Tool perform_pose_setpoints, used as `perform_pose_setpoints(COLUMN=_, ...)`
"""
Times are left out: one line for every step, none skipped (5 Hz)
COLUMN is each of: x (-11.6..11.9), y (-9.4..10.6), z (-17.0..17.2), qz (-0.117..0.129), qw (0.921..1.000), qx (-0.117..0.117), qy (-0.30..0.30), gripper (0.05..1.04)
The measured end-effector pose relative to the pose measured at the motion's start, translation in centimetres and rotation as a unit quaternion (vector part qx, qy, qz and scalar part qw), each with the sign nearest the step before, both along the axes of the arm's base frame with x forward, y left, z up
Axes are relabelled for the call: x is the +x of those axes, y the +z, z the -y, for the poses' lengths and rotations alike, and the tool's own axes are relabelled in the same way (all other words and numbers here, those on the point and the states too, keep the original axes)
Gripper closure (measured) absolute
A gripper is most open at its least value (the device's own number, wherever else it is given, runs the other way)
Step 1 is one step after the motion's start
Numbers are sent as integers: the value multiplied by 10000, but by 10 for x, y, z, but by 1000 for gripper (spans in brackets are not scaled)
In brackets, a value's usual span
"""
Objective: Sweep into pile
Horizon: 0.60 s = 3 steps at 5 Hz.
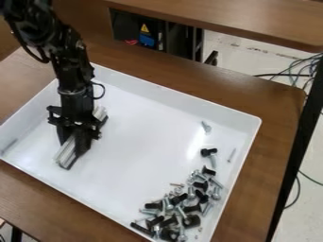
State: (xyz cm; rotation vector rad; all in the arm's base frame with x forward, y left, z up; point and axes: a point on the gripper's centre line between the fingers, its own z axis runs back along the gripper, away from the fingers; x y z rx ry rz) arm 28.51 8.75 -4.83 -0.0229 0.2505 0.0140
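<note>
And at far left, a thin screw (pixel 9 146) lies in the white tray (pixel 176 96), near its wall. Next along, here's the gripper (pixel 75 141), pointing down, pinching a pale, dark-edged bar (pixel 63 155) that lies slantwise over the tray floor. Over to the lower right, the pile (pixel 180 208): bolts and black knobs, all jumbled! Above it, one loose bolt (pixel 206 126); right of that, a slim pin (pixel 231 155).
</note>
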Motion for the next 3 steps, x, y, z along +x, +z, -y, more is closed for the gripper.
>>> perform_pose_setpoints(x=-7, y=2, z=8, qz=-82, qw=9998, qx=7, qy=-158, gripper=381)
perform_pose_setpoints(x=-9, y=29, z=25, qz=-233, qw=9989, qx=236, qy=-331, gripper=89)
perform_pose_setpoints(x=-7, y=67, z=62, qz=-184, qw=9954, qx=791, qy=-499, gripper=72)
